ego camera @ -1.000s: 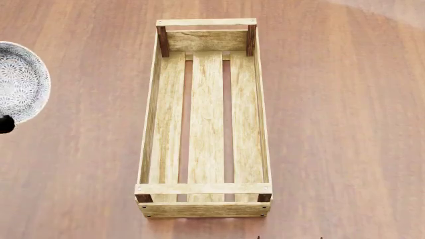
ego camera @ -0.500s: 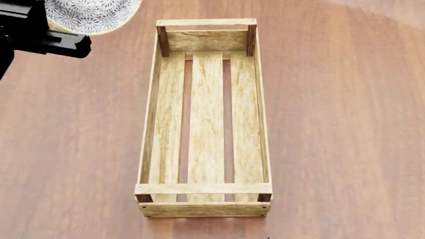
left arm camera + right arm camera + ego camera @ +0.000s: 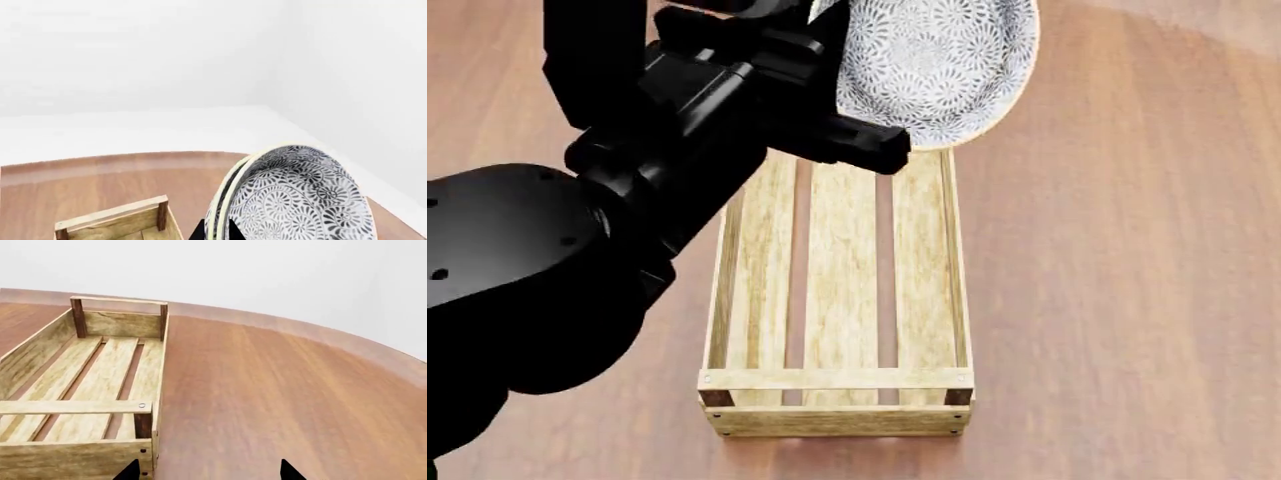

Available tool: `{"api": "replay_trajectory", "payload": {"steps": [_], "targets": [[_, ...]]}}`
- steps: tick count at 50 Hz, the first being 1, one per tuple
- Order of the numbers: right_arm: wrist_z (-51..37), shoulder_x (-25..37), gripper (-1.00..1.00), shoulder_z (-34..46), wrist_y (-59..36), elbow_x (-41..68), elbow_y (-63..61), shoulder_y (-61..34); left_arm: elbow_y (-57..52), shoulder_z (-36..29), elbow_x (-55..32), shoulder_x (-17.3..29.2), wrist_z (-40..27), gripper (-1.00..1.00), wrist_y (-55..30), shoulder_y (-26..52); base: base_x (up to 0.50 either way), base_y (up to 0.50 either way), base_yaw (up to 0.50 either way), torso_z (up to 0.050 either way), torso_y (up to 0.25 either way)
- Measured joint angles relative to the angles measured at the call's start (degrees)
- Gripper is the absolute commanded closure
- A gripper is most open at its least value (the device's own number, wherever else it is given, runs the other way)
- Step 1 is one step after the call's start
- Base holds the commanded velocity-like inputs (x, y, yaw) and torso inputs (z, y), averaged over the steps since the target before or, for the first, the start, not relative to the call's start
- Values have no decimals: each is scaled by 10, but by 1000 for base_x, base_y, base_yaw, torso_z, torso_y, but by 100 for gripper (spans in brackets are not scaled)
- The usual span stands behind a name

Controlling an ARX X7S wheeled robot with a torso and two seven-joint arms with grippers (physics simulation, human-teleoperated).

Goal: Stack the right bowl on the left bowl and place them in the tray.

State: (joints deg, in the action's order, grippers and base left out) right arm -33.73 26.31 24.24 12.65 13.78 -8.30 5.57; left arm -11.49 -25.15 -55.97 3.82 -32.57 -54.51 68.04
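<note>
Two nested bowls point(image 3: 934, 60) with a grey-and-white floral pattern hang tilted over the far end of the tray point(image 3: 834, 379). My left gripper point(image 3: 874, 128) is shut on their rims. In the left wrist view both cream rims of the bowls point(image 3: 300, 200) sit between the fingertips of the left gripper point(image 3: 217, 231), with a corner of the tray point(image 3: 113, 215) below. The tray holds nothing that I can see. My right gripper point(image 3: 210, 472) is open over bare table beside the tray's point(image 3: 73, 407) near right corner.
My black left arm point(image 3: 587, 230) covers the tray's far left corner and the table to its left. The brown wooden table point(image 3: 1121, 280) has a curved edge at the far right point(image 3: 1214, 20). White walls lie beyond.
My left arm has swung in from the left, carrying the bowls from the view's left edge to above the tray's far end. The tray has not moved.
</note>
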Motion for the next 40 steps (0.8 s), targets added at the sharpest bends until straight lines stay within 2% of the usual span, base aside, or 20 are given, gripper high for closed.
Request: {"api": "replay_trajectory", "payload": {"steps": [13, 21, 30, 40], "targets": [[-7, 5, -100, -2, -10, -5, -3, 2, 211, -13, -26, -14, -4, 100, 77, 19, 0, 0, 0, 0, 1], [-10, 7, -100, -3, -17, -5, -2, -1, 324, -34, -72, -18, -13, 100, 123, 40, 0, 0, 0, 0, 1], [-10, 6, -100, -2, -18, -5, 5, -5, 401, -73, -139, -19, -21, 100, 158, 59, 0, 0, 0, 1, 1], [-8, 4, -100, -1, -14, -4, 17, -8, 446, -126, -172, -18, -22, 100, 185, 70, 0, 0, 0, 0, 1]]}}
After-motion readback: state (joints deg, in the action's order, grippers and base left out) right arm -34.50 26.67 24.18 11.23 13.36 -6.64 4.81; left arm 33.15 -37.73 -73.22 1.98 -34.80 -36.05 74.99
